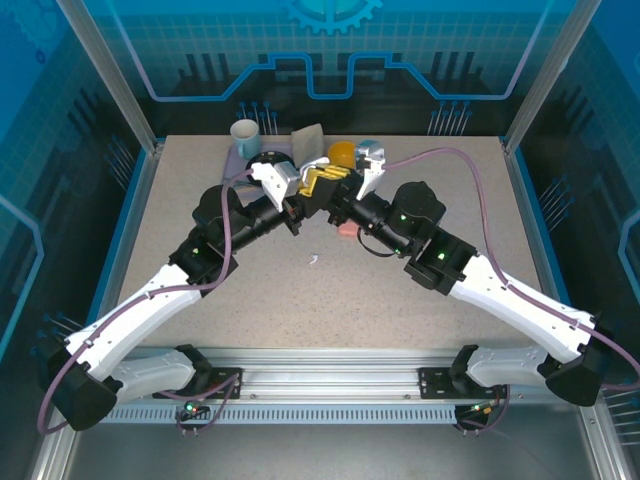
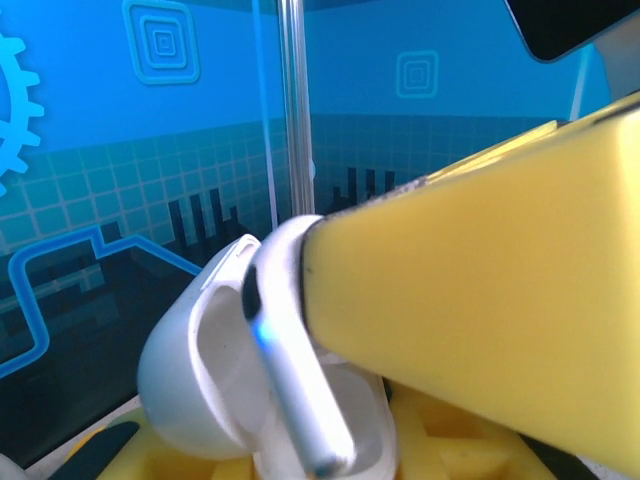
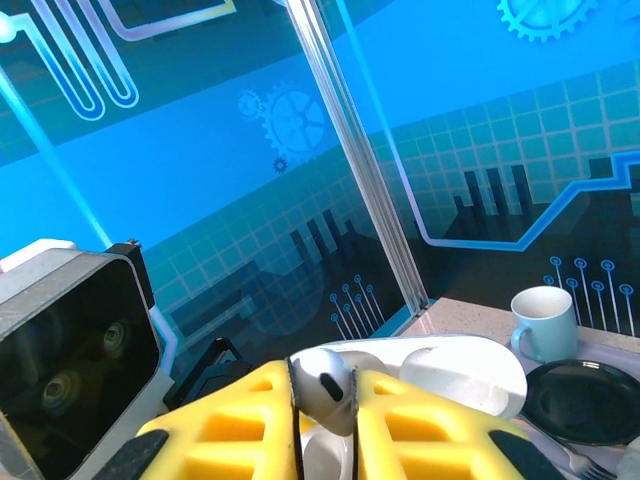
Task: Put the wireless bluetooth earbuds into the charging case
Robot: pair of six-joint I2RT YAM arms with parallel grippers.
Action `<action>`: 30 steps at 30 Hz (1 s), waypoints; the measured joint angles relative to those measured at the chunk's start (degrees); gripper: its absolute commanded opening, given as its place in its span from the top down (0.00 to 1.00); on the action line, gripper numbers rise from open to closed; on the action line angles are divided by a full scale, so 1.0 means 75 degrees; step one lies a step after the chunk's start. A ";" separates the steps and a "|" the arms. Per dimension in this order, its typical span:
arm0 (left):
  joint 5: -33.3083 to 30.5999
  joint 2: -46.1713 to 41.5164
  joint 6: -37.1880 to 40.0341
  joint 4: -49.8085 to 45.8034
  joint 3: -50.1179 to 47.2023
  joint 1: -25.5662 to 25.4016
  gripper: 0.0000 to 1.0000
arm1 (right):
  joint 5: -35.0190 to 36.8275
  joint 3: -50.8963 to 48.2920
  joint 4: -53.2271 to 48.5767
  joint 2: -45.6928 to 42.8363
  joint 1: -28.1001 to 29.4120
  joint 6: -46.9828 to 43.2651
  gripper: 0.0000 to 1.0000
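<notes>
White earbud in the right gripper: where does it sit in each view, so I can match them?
Right wrist: the white earbud is bottom centre, pinched in the right gripper.
Left wrist: lower centre, its stem slanting down into the open white case.
Top external: upper centre, at the right gripper's tip, too small to make out.
Shared landmark: the open white case, right beside the earbud in both wrist views.
</notes>
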 measured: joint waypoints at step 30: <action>-0.0799 0.0356 -0.0481 0.0032 -0.0452 -0.0023 1.00 | 0.0353 -0.0303 -0.0694 -0.0029 0.0032 -0.0099 0.97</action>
